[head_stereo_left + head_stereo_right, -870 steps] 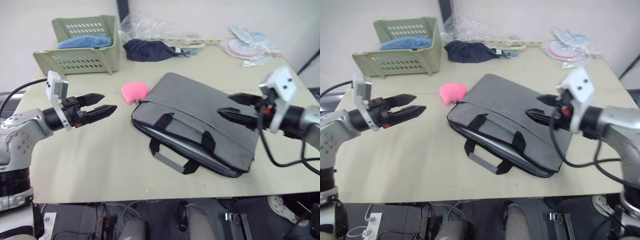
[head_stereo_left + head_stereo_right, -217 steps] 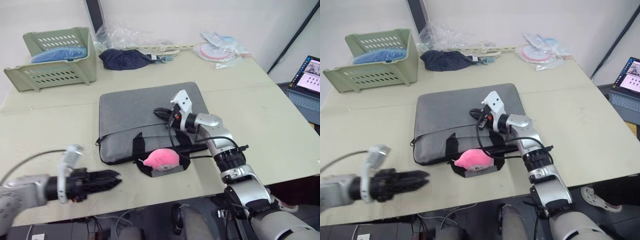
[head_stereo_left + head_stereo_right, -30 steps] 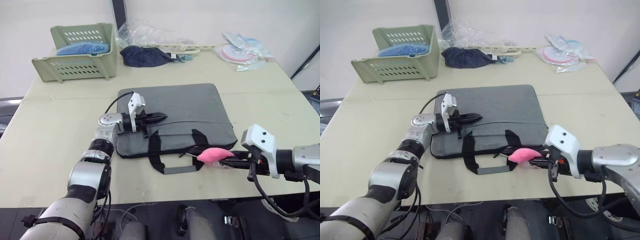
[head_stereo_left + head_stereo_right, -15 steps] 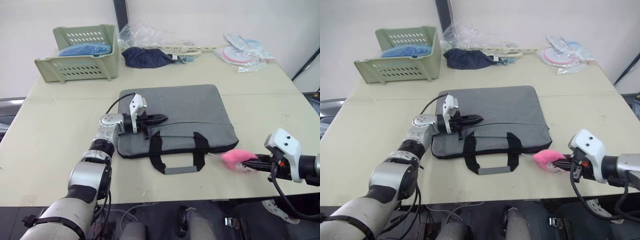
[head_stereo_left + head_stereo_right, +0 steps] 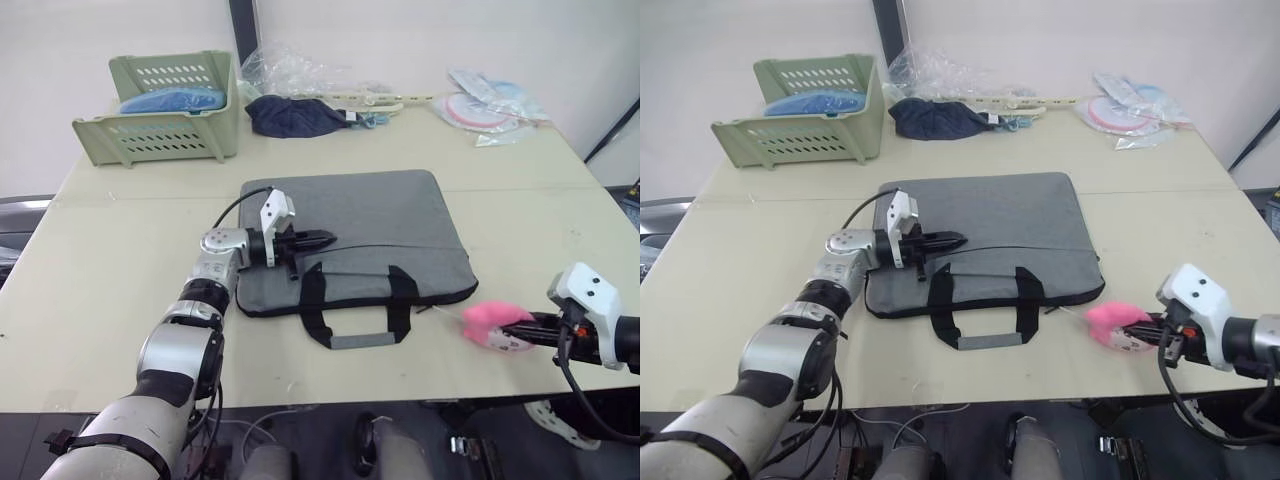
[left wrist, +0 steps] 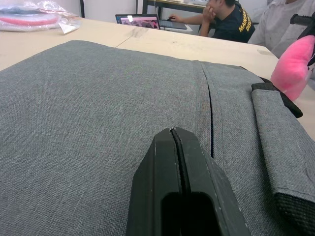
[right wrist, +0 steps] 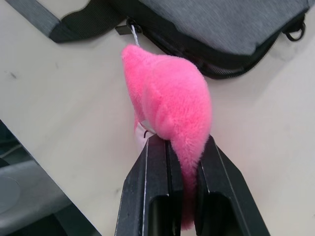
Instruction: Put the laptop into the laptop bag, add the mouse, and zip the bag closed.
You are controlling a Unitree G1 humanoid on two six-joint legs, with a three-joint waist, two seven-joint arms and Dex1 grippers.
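A pale bench [image 5: 100, 270] holds the scene. At its far left corner sits a green slatted basket [image 5: 165, 95] with something blue inside. Beside it, along the far edge, lie a dark blue cloth bundle [image 5: 295, 113], crinkled clear plastic [image 5: 290, 68] and, toward the far right corner, flat packets in clear wrap [image 5: 490, 100]. None of these lies near the bag.

The laptop bag [image 5: 370, 230] rests flat at the bench's centre: a grey woven rectangle with black edging and two black strap handles [image 5: 355, 310] lying toward the near edge. A dark seam runs across its top.

The left gripper [image 5: 318, 239] rests on the bag's top near its left end, fingers pressed together with nothing between them. The right gripper [image 5: 1137, 333] is low over the near right part of the bench, just beyond the bag's right corner, its fingers clamped on the pink pompom [image 5: 1116, 321]. A thin white cord [image 5: 1068, 312] runs from the pompom back to the bag's edge.

The right wrist view shows the pompom [image 7: 170, 105] squeezed between the two black fingers [image 7: 147, 196], with the bag's black zipper edge [image 7: 216, 61] just behind it. The left wrist view shows the closed fingers [image 6: 179, 167] against grey fabric, and people seated at a laptop [image 6: 138, 20] in the background.
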